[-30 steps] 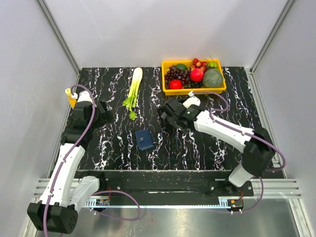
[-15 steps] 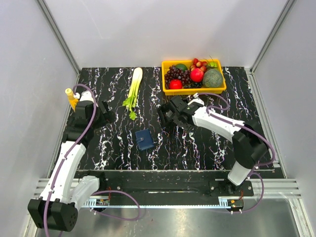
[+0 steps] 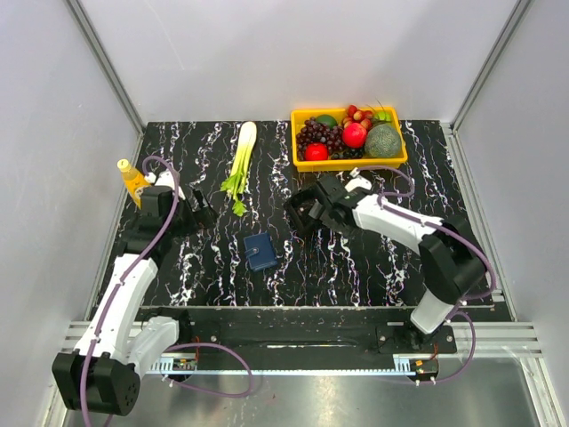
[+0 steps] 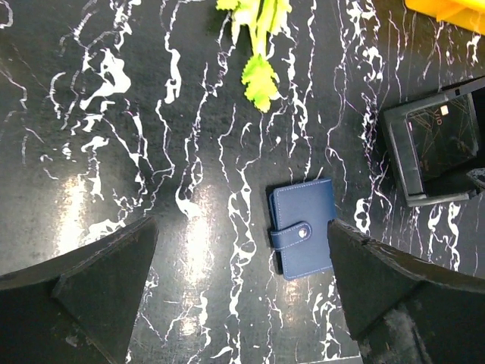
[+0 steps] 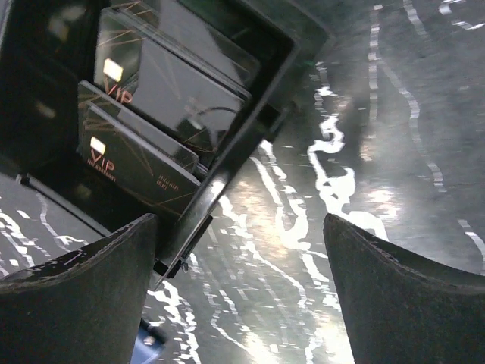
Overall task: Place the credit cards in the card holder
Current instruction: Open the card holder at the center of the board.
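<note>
Far left, beside the yellow bottle: left hand, fingers spread wide, gripping nothing, hanging above the worktop. Just right of it, celery, well clear of the work.

Next, the card holder, lying flat near the worktop's middle, folded shut with its strap snapped down. Likely to skate across the glossy stone if pushed at from one side, and no use for any card until opened and pinned.

Further right, the black tray with the credit cards lying overlapped inside. Right hand poised over one corner of it, released, empty. Here the main risk: thin slick cards sitting low behind a rim, easy to pinch two at once, to miss altogether, or to shove the light tray instead. Also a fair chance of the two arms crowding each other above the holder.

At the back right, yellow basket of fruit, out of the way.

Underneath, black marble-patterned worktop with white veins and bright glare patches. Around it, plain pale walls with aluminium corner rails.
</note>
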Robot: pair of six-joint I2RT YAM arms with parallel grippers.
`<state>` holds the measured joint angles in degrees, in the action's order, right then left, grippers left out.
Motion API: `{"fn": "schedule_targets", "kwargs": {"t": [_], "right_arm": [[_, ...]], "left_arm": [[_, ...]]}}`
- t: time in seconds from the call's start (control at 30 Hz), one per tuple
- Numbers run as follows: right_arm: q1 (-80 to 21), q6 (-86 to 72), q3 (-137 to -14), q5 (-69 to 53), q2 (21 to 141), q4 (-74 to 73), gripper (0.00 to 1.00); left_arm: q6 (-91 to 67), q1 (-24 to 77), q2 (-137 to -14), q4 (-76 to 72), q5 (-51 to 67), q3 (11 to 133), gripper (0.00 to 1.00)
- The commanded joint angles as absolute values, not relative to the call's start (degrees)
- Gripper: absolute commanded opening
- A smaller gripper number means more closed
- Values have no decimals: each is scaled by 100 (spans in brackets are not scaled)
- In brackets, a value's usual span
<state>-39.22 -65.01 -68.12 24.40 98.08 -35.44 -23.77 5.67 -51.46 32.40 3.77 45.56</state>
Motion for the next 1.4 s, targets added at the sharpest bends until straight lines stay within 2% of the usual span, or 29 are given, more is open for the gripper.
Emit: {"fn": "schedule_targets", "kwargs": {"t": [0.0,0.23,0.33,0.47,0.53,0.6,0.67,0.73,0.9,1.1,1.37], "right_arm": [[-3736,-5609,-6381,2681,9133,-3595,92],[-3480,-4800,-6100,2777,8605,-3551,90],[-3472,-4037,-6354,2392,8368,-3560,92],[-3612,-3700,-6495,1627,7938,-3481,91],[-3822,-3630,-6381,1460,7761,-3288,91],[-4103,-3586,-6328,1135,7778,-3112,89],[-4358,-3682,-6328,775,7971,-2945,84],[-4640,-3840,-6389,668,8278,-2831,77],[-4764,-4315,-6136,-147,8806,-1883,60],[-4799,-4693,-6100,-694,9298,-1187,60],[-4799,-4974,-5713,-984,9413,-668,59]], "left_arm": [[-2338,562,-5194,2944,922,4413,99],[-2619,650,-5423,2953,1160,4158,99],[-2751,878,-5388,2936,1020,4017,98],[-3040,1396,-5344,2708,827,3719,91],[-3251,1738,-5405,2558,686,3595,84],[-3506,2099,-5528,2365,511,3525,82],[-3691,2372,-5747,2137,440,3568,74],[-3744,2609,-6098,2127,203,3760,70],[-3525,2874,-6994,2618,-439,4323,69],[-3016,2927,-7400,2646,-668,4657,68],[-1574,2944,-7937,2436,182,4940,68]]}}
